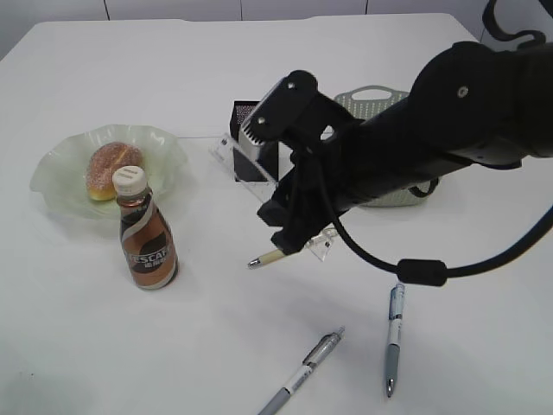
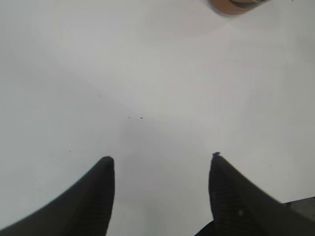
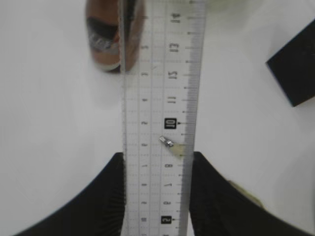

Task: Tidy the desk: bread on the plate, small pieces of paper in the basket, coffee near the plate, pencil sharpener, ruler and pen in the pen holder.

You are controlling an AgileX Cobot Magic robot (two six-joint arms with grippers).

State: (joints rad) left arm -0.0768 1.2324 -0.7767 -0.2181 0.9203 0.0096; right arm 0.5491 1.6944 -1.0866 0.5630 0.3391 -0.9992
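At far left of the exterior view the bread (image 1: 112, 169) sits on the plate (image 1: 52, 186), the coffee (image 1: 147, 233) just in front. Mid-frame, the right gripper (image 3: 157, 196) pinches the ruler (image 3: 162, 98) by its long edges between its jaws — best tipped upright over the pen holder (image 1: 255, 138) before release. The left gripper (image 2: 160, 196) gapes, empty.

Exterior: right arm (image 1: 449, 130) hides most of basket (image 1: 373, 95) and part of pen holder (image 1: 244, 117). Left wrist: coffee (image 2: 236, 5) cut off at 12 o'clock edge. Right wrist: ruler (image 3: 160, 98) cropped at 12 and 6 o'clock; coffee blurred behind it.
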